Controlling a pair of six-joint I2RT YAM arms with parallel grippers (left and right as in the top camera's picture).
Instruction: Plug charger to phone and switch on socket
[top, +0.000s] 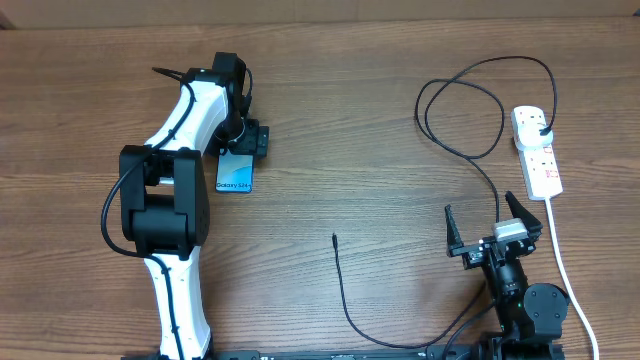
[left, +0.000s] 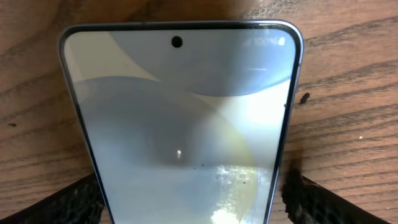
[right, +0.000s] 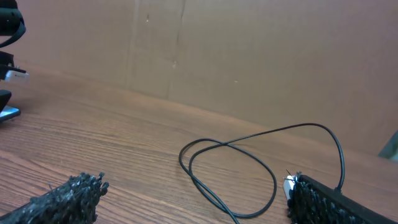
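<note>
- Overhead view: your left gripper (top: 246, 140) sits over the far end of the phone (top: 235, 172). The phone lies flat on the table (top: 330, 90), its long axis running away from the robot and its "Galaxy" end toward the base.
- Left wrist view: the jaws stand apart across the phone's narrow width, with one of the fingers (left: 62, 205) just off each long edge. You cannot tell from here whether the pads touch those edges.
- Your right gripper (top: 487, 215) hangs spread wide and empty, near the socket (top: 537, 150).
- The relation that matters: the connector tip (top: 334, 238) of the charger (top: 345, 295) lies loose between the two arms. It is well apart from the phone, off to the phone's right, and points away from the base, roughly parallel to the phone's long axis.
- Judged from this, tip and phone must be brought end to end. Your left arm is already at the phone, so the free right arm looks the likelier one to fetch the tip. The phone's port shows in no view.
- The plug (top: 541, 125) appears seated at the socket's far end.
- Count: one phone, one charger, one socket, two grippers. The socket's red switches are too small to count.
</note>
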